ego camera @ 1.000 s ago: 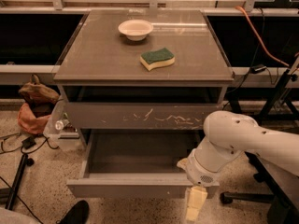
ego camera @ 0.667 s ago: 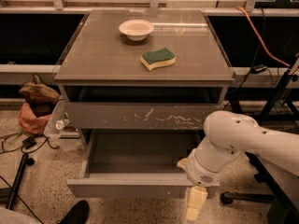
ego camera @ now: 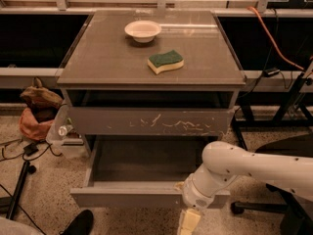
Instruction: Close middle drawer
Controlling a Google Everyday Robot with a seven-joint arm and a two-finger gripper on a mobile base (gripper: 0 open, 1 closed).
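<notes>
The middle drawer (ego camera: 127,198) is the wide, shallow grey drawer at the bottom of the cabinet. It is pulled well out toward me, its bare inside showing. Its flat front faces me low in the view. My gripper (ego camera: 189,222) hangs at the end of the white arm (ego camera: 230,166), right at the drawer front's right part and reaching below its lower edge. The wrist covers that part of the front. Above the open drawer sits the larger grey front (ego camera: 151,122) with white scratches, which is pushed in.
A white bowl (ego camera: 143,30) and a green-and-yellow sponge (ego camera: 166,62) lie on the cabinet top (ego camera: 98,62). A bag (ego camera: 36,114) and cables lie on the floor at left. A dark shoe (ego camera: 78,224) is at the bottom left. A chair base (ego camera: 274,199) stands at right.
My arm and gripper have shifted slightly left and lower against the drawer front. The drawer stands about as far out as before.
</notes>
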